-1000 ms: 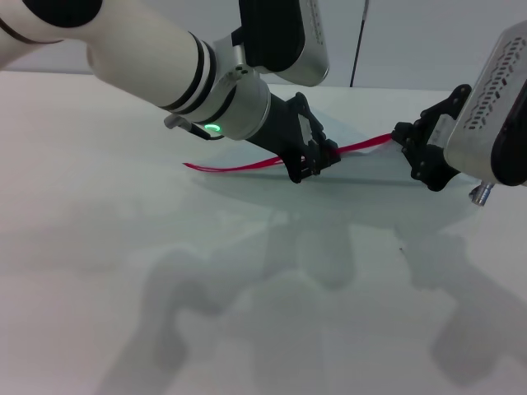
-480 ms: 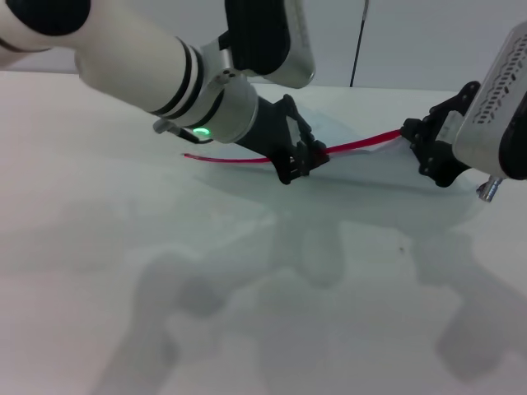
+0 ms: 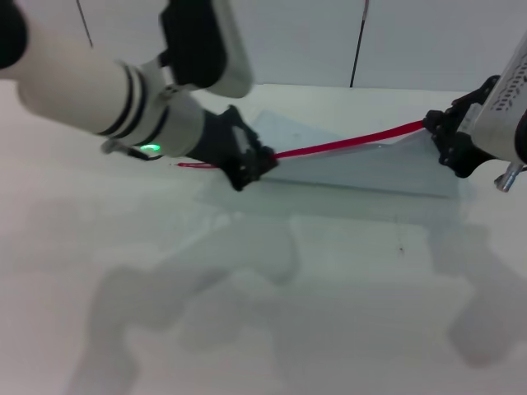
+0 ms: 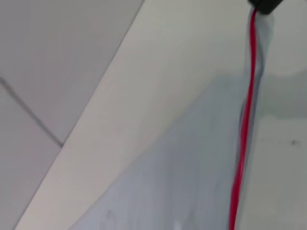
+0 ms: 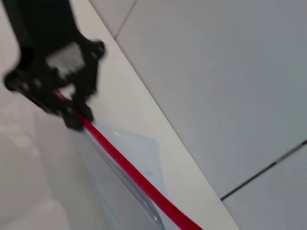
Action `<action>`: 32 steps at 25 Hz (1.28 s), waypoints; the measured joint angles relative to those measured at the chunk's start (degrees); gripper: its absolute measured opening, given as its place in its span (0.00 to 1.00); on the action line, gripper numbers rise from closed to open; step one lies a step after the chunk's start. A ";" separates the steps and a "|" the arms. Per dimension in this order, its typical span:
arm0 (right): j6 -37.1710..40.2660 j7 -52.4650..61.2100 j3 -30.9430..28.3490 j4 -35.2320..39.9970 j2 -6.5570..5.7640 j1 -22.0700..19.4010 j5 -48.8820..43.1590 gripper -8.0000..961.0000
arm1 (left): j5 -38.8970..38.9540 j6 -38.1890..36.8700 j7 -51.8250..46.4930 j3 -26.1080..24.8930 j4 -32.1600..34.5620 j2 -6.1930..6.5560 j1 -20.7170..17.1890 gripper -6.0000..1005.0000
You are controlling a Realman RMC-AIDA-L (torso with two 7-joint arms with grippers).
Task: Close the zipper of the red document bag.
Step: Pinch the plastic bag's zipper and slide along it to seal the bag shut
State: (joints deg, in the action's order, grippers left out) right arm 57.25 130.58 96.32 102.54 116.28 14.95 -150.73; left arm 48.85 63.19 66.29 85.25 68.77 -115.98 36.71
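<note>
The red document bag (image 3: 370, 169), a flat pale grey-blue pouch, lies on the white table with its far edge lifted. The zipper (image 3: 346, 145) is a taut red strip along that edge. My left gripper (image 3: 249, 167) is shut on the zipper near the bag's left end; the slider is hidden between its fingers. My right gripper (image 3: 434, 133) is shut on the bag's right end of the strip, holding it off the table. The left wrist view shows the zipper (image 4: 244, 124) running to the right gripper (image 4: 265, 5). The right wrist view shows the zipper (image 5: 129, 172) reaching the left gripper (image 5: 67, 103).
The white table (image 3: 247, 313) spreads out in front of the bag, crossed by the arms' shadows. A pale wall with a dark seam (image 3: 357, 41) stands behind the table's far edge.
My left gripper has slid leftward along the red zipper, from the middle to near its left end. The right gripper has shifted slightly right, and the strip is now straighter.
</note>
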 joint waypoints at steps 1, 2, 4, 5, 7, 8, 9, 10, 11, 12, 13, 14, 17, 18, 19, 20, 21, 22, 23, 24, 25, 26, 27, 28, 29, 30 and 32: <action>-0.13 0.02 -0.23 -0.27 0.00 -0.02 -0.06 0.03 | -0.08 0.12 -0.02 -0.69 0.43 0.02 -1.01 0.10; -0.27 0.04 -0.48 -0.53 0.00 -0.03 -0.09 0.03 | -0.09 0.26 -0.02 -1.45 0.83 0.03 -1.98 0.10; -0.65 0.08 -0.98 -1.09 0.02 -0.06 -0.09 0.04 | -0.14 0.45 -0.02 -2.85 1.47 0.08 -3.63 0.10; -0.84 0.09 -1.26 -1.40 0.04 -0.09 -0.10 0.04 | -0.14 0.45 -0.02 -2.85 1.47 0.08 -3.63 0.10; -1.06 0.10 -1.89 -2.08 0.08 -0.13 -0.09 0.04 | -0.16 0.56 0.04 -4.81 2.05 0.17 -5.99 0.10; -1.08 0.11 -2.22 -2.29 0.08 -0.14 -0.09 0.04 | -0.16 0.57 0.07 -5.34 2.13 0.19 -6.46 0.10; -1.10 0.11 -2.51 -2.46 0.09 -0.16 -0.10 0.04 | -0.17 0.59 0.09 -6.08 2.26 0.22 -7.12 0.10; -1.12 0.12 -2.74 -2.61 0.09 -0.18 -0.09 0.04 | -0.17 0.59 0.11 -6.56 2.34 0.24 -7.52 0.10; -1.16 0.12 -2.96 -2.75 0.09 -0.21 -0.09 0.04 | -0.17 0.61 0.16 -7.13 2.37 0.25 -7.98 0.10; -1.28 0.13 -3.19 -2.91 0.09 -0.23 -0.09 0.04 | -0.17 0.62 0.21 -7.47 2.39 0.25 -8.23 0.10; -1.54 0.13 -3.36 -3.15 0.10 -0.23 -0.05 0.04 | -0.16 0.66 0.26 -7.75 2.41 0.25 -8.57 0.10; -1.81 0.13 -3.40 -3.35 0.10 -0.25 -0.04 0.04 | -0.15 0.68 0.29 -7.94 2.43 0.25 -8.77 0.10; -2.39 0.15 -3.44 -3.76 0.10 -0.31 -0.04 0.04 | -0.15 0.71 0.30 -8.18 2.43 0.29 -8.96 0.11; -2.44 0.15 -3.45 -3.78 0.10 -0.32 -0.04 0.04 | -0.15 0.71 0.27 -8.25 2.43 0.31 -8.96 0.11; -2.45 0.15 -3.46 -3.78 0.09 -0.32 -0.04 0.04 | -0.15 0.71 0.26 -8.26 2.43 0.31 -8.97 0.11; -2.46 0.16 -3.47 -3.78 0.09 -0.33 -0.03 0.04 | -0.15 0.71 0.25 -8.26 2.43 0.32 -8.98 0.11; -2.46 0.17 -3.50 -3.76 0.09 -0.34 -0.01 0.04 | -0.15 0.71 0.25 -8.27 2.43 0.31 -9.00 0.11; -2.47 0.18 -3.52 -3.70 0.09 -0.34 0.01 0.04 | -0.15 0.71 0.24 -8.31 2.43 0.32 -9.03 0.11; -2.48 0.18 -3.56 -3.62 0.09 -0.35 0.03 0.04 | -0.16 0.71 0.25 -8.46 2.43 0.33 -9.05 0.11; -2.50 0.18 -3.58 -3.54 0.09 -0.35 0.06 0.04 | -0.15 0.70 0.25 -8.96 2.43 0.33 -9.03 0.11; -2.53 0.19 -3.59 -3.52 0.09 -0.36 0.06 0.04 | -0.16 0.70 0.25 -9.57 2.43 0.26 -8.95 0.11; -2.54 0.20 -3.59 -3.51 0.09 -0.35 0.06 0.04 | -0.11 0.70 0.25 -10.41 2.43 0.15 -8.72 0.11; -2.51 0.20 -3.61 -3.77 0.07 -0.20 -0.07 0.04 | 0.53 0.71 0.18 -11.49 2.43 0.04 -8.43 0.11; -2.51 0.20 -3.61 -3.77 0.07 -0.20 -0.07 0.04 | 0.53 0.71 0.18 -11.49 2.43 0.04 -8.43 0.11; -2.41 0.21 -3.61 -3.95 0.07 -0.11 -0.14 0.04 | 1.12 0.73 0.17 -11.96 2.43 0.04 -8.35 0.11; -2.37 0.23 -3.61 -4.04 0.07 -0.08 -0.21 0.04 | 1.82 0.71 0.25 -12.56 2.69 0.04 -8.35 0.11; -2.71 0.69 -3.83 -4.07 0.09 -0.18 -0.26 0.04 | 3.06 0.57 0.54 -13.80 3.46 0.02 -8.39 0.12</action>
State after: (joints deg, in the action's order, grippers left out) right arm 54.54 131.26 92.49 98.47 116.37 14.77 -150.99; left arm 51.92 63.76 66.83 71.45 72.23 -115.95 28.32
